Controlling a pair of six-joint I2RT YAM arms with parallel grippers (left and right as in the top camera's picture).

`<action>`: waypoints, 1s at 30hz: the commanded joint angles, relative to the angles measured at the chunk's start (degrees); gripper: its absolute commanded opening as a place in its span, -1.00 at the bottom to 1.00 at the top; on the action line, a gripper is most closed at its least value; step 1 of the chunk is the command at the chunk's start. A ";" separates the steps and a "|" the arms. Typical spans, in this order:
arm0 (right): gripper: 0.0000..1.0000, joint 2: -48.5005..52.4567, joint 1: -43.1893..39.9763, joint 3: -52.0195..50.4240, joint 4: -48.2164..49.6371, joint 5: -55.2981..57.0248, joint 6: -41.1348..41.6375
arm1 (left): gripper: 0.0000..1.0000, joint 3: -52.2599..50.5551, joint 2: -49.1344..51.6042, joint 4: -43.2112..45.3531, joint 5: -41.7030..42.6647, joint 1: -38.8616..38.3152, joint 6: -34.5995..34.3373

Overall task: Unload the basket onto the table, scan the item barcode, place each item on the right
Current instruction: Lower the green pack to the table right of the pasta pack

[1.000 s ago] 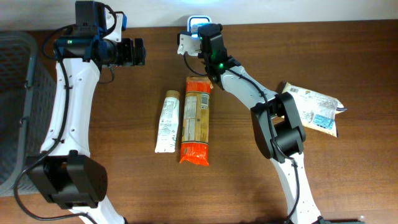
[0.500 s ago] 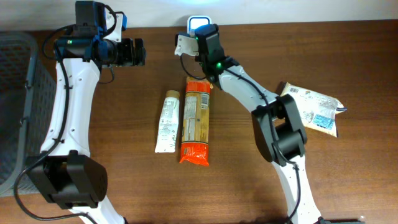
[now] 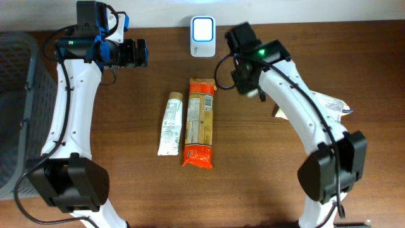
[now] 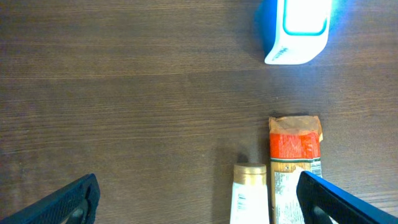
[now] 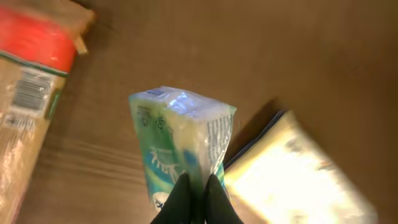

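Green-and-white glossy plastic is seen on the packet (image 5: 180, 146), which is pinched at its lower edge by the clenched right fingers (image 5: 180, 202); the left fingers (image 4: 68, 202) are spread wide, empty.

— Where does the scanner (image 3: 202, 28) stand?
— Middle of the table's (image 3: 126, 190) far edge; nearer the arms lie a tube (image 3: 169, 123) and, just beside it on the right, a long packet (image 3: 200, 121).
— And the sides?
— A basket (image 3: 12, 95) at the left edge; a pouch (image 3: 332, 104) far right; a small pack (image 5: 180, 137), in the right pincer (image 5: 198, 194), hangs between packet and pouch.
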 commanded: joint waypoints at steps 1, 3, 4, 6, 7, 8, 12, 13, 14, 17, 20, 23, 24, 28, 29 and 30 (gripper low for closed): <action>-0.92 1.44 -2.82 -9.11 3.89 -6.88 17.66 | 0.98 0.04 0.02 0.09 0.02 0.00 0.13; -0.92 1.44 -4.92 -15.61 8.68 -7.61 24.70 | 0.98 0.04 0.02 0.09 0.02 0.00 0.13; -0.92 1.44 -5.97 -18.21 10.93 -8.07 25.99 | 0.98 0.04 0.02 0.09 0.00 0.00 0.13; -0.92 1.44 -7.85 -21.77 14.03 -8.20 26.58 | 0.98 0.04 0.02 0.09 0.00 0.04 0.13; -0.92 1.44 -8.76 -22.84 14.73 -8.13 26.56 | 0.98 0.04 0.02 0.09 0.02 0.04 0.13; -0.92 1.44 -9.70 -23.80 14.97 -7.56 26.53 | 0.98 0.04 0.02 0.09 0.00 0.04 0.13; -0.92 1.44 -13.27 -24.63 12.55 -5.38 24.98 | 0.98 0.04 0.02 0.09 0.00 0.04 0.13; -0.92 1.44 -13.97 -24.63 11.89 -5.42 24.30 | 0.98 0.04 0.02 0.09 0.02 0.04 0.13; -0.73 1.44 -14.34 -24.59 11.54 -5.49 22.67 | 0.98 0.04 0.02 0.09 0.02 0.04 0.13; 0.21 1.42 -14.49 -21.84 8.81 -5.62 16.06 | 0.98 0.04 0.02 0.09 0.00 0.04 0.13; 0.39 1.38 -14.49 -14.88 2.69 -6.71 12.85 | 0.99 0.04 0.02 0.09 0.00 0.04 0.13; 0.40 1.38 -13.84 -7.26 0.37 -25.94 8.83 | 0.98 0.04 0.02 0.09 0.02 0.04 0.13; 0.40 1.38 -13.40 -7.23 1.25 -29.64 8.85 | 0.98 0.04 0.02 0.09 0.00 0.04 0.13; 0.56 1.62 -7.65 -9.84 8.33 -40.15 9.97 | 0.98 0.04 0.02 0.09 0.00 0.04 0.13; 0.59 1.64 -5.22 -11.96 11.23 -40.15 12.46 | 0.98 0.04 0.02 0.09 0.02 0.04 0.13; 0.59 1.64 -4.15 -13.07 12.61 -40.15 13.53 | 0.98 0.04 0.02 0.09 0.02 0.04 0.13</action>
